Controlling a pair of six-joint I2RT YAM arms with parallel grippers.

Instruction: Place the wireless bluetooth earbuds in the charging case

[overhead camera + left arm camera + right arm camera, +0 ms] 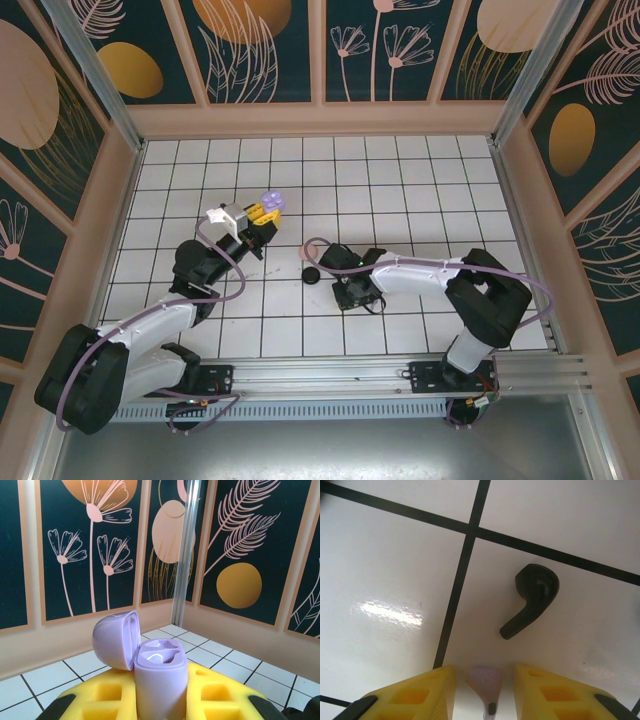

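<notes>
The left arm (150,335) stands on a black base plate (205,378) toward the left end of the aluminium rail (330,372); its links are white shells between bulky black joint housings; a purple cable (215,262) loops along it; the right arm (440,275), toward the rail's right end, is built alike, with its own purple loop; a white block (222,215) sits behind the left end effector (160,700); the right end effector (484,680), like the left, has yellow fingers (420,695) moulded with square hollows, black-edged at the outer corners.
</notes>
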